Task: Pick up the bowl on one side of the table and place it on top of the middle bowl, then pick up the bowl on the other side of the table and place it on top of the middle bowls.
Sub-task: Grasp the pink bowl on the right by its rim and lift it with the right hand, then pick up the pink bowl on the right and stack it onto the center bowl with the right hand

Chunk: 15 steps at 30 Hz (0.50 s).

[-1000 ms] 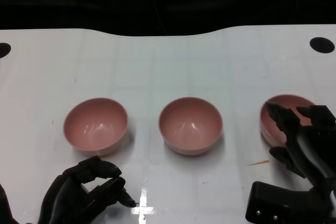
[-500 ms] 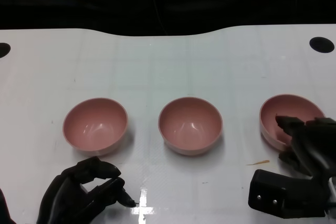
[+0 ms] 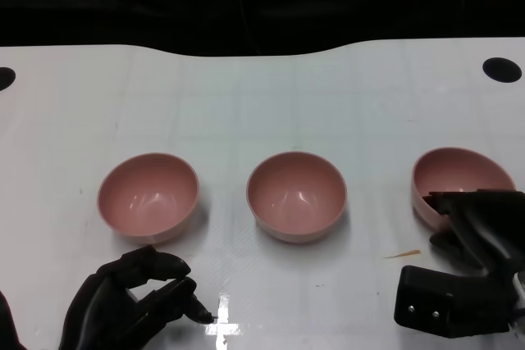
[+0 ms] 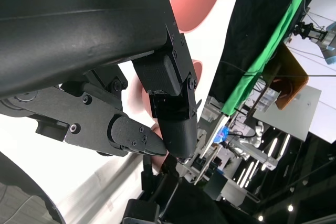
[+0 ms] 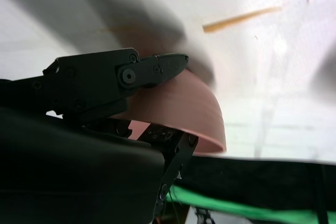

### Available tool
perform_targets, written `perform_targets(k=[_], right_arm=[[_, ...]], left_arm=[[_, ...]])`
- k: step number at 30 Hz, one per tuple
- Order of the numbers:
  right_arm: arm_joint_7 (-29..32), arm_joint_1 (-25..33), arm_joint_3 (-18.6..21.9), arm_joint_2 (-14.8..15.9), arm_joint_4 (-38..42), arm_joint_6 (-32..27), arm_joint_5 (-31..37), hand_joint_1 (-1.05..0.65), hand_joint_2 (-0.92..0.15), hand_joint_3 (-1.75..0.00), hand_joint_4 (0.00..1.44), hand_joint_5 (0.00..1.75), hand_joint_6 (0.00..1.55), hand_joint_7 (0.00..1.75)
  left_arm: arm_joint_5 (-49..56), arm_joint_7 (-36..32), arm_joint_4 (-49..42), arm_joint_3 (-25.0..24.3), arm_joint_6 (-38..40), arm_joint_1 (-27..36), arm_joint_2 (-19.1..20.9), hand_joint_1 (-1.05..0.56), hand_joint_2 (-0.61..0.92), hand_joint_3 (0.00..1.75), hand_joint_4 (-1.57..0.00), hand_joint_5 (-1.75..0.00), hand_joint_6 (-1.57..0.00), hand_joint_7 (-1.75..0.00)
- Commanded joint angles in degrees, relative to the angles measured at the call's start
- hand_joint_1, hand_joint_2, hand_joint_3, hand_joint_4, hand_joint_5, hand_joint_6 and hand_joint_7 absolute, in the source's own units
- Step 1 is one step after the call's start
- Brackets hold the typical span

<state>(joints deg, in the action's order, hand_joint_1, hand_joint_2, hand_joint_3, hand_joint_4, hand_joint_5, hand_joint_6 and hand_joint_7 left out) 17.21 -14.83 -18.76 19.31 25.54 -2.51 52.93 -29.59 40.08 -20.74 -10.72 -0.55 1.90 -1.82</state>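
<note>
A white table (image 3: 262, 96) fills most of the head view, with a dark background along the top of the frame and a black round hole (image 3: 502, 69) at the table's upper right edge. Three pink bowls sit in a row across the middle of the picture. The right bowl (image 3: 459, 176) stands at the right edge of the frame, and the right hand (image 3: 480, 231) is closing around its near rim: the right wrist view shows one finger lying over the bowl's outer wall and another part of the hand under the rim, so the bowl's wall is between them but not yet pinched. The middle bowl (image 3: 296, 194) stands upright at the centre of the frame, well apart from its neighbours. The left bowl (image 3: 149, 195) stands at centre left. The left hand (image 3: 131, 301) sits at the lower left, just below the left bowl, its fingers curled in with their tips together and nothing in them. A thin yellowish sliver (image 3: 402, 254) lies on the table left of the right hand.
</note>
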Motion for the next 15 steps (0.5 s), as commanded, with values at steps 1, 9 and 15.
perform_targets(k=[1, 9, 15], right_arm=[[7.41, -2.06, 0.0, 0.99, 5.11, 4.37, -1.61, -0.13, -0.92, -0.1, 0.89, 1.71, 1.3, 0.15], [19.69, -4.74, -0.32, 0.87, 8.27, 9.57, -2.15, -0.17, -0.7, -0.61, 0.93, 1.75, 0.73, 1.67], [22.13, -4.37, -1.06, 1.48, 2.99, 13.39, -1.67, -0.17, -0.39, -1.25, 0.96, 1.75, 0.75, 1.73]], left_arm=[[0.2, -0.66, 0.69, -0.22, 0.11, 0.54, 0.62, -0.45, 0.88, 0.01, -1.14, -0.89, -1.25, -0.46], [0.21, -0.01, 0.08, -0.21, -0.39, 0.44, 0.61, -0.44, 0.9, 0.01, -1.13, -0.89, -1.27, -0.4], [0.26, -0.12, 0.2, -0.25, -0.61, 0.52, 0.55, -0.45, 0.89, 0.0, -1.14, -0.87, -1.32, -0.32]])
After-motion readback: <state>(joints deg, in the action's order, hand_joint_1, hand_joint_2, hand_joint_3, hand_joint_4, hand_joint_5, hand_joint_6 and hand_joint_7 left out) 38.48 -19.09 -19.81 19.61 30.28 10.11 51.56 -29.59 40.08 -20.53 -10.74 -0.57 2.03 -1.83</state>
